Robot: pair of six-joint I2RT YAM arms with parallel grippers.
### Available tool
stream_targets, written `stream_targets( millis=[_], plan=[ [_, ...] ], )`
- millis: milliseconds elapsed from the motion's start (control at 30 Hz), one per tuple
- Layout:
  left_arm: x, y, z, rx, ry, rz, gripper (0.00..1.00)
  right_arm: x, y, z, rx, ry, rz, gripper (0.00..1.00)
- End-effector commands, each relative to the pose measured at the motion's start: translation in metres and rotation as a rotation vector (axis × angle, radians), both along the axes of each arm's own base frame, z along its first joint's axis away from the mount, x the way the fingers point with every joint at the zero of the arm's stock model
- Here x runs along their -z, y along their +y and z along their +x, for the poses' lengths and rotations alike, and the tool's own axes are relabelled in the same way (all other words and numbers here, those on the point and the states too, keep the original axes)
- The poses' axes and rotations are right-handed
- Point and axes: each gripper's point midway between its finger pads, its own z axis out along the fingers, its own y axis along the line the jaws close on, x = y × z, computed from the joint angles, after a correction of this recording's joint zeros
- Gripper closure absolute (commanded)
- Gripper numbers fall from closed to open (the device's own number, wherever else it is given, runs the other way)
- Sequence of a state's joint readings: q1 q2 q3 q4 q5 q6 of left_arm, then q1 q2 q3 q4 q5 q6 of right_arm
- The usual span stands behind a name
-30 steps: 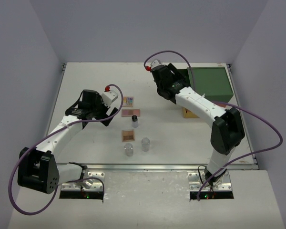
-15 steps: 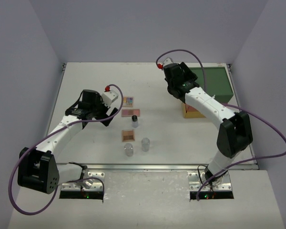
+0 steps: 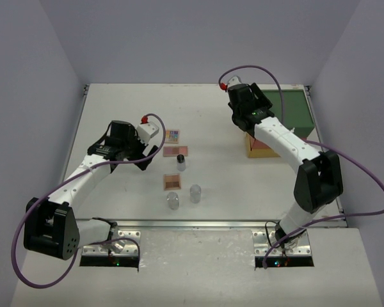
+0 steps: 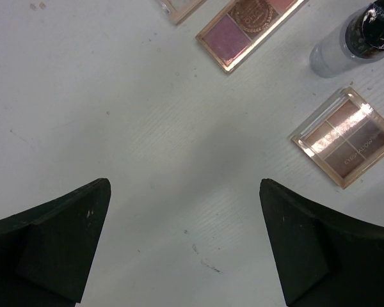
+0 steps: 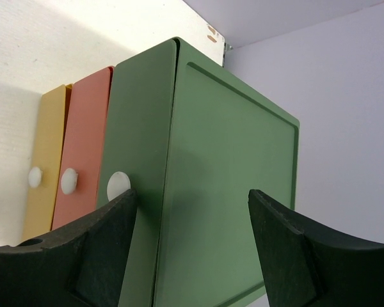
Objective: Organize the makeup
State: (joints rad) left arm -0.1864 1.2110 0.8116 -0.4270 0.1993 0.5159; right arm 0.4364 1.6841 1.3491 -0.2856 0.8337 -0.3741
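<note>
Nearest the bases, two clear jars [image 3: 173, 201] stand mid-table. Toward 12 o'clock lie three palettes [image 3: 171, 181] and one black-capped bottle [image 3: 180, 162]. At their 9 o'clock hovers the left gripper [image 4: 184, 185], fingers spread, empty. The right gripper [image 5: 192, 195], likewise spread and empty, has swung toward 2 o'clock and faces the one green box [image 3: 285, 109].
</note>
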Motion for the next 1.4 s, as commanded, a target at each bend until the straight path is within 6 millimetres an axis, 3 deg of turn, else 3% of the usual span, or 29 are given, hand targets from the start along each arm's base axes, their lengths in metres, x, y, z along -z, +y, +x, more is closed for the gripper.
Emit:
stream_targets(
  millis=[0, 367, 433, 667, 833, 900, 1067, 1267, 1367],
  plan=[
    [-0.024, -0.001, 0.01, 0.007, -0.07, -0.023, 0.0, -0.005, -0.022, -0.007, 0.064, -0.017, -0.004, 0.29],
    [-0.028, 0.001, 0.008, 0.004, -0.081, -0.024, 0.0, -0.002, -0.021, -0.011, 0.051, 0.011, 0.018, 0.28],
    [-0.028, 0.0, 0.008, 0.006, -0.083, -0.027, 0.0, -0.001, -0.002, -0.013, -0.018, 0.031, 0.046, 0.28],
    [-0.023, -0.003, 0.009, 0.009, -0.065, -0.043, 0.0, -0.034, 0.055, -0.013, -0.116, -0.086, -0.084, 0.28],
    [-0.021, -0.002, 0.007, 0.014, -0.063, -0.038, 0.0, -0.009, 0.07, -0.012, -0.142, -0.049, -0.076, 0.3],
    [-0.019, 0.0, 0.006, 0.015, -0.065, -0.031, 0.0, 0.02, 0.075, -0.011, -0.17, 0.022, -0.106, 0.32],
    [-0.015, 0.001, 0.006, 0.014, -0.061, -0.028, 0.0, 0.059, 0.083, -0.005, -0.204, 0.12, -0.159, 0.41],
    [-0.012, 0.002, 0.005, 0.016, -0.058, -0.026, 0.0, 0.077, 0.082, 0.004, -0.193, 0.159, -0.24, 0.42],
    [-0.01, 0.003, 0.004, 0.016, -0.055, -0.022, 0.0, 0.079, 0.067, 0.006, -0.125, 0.161, -0.279, 0.42]
  ],
)
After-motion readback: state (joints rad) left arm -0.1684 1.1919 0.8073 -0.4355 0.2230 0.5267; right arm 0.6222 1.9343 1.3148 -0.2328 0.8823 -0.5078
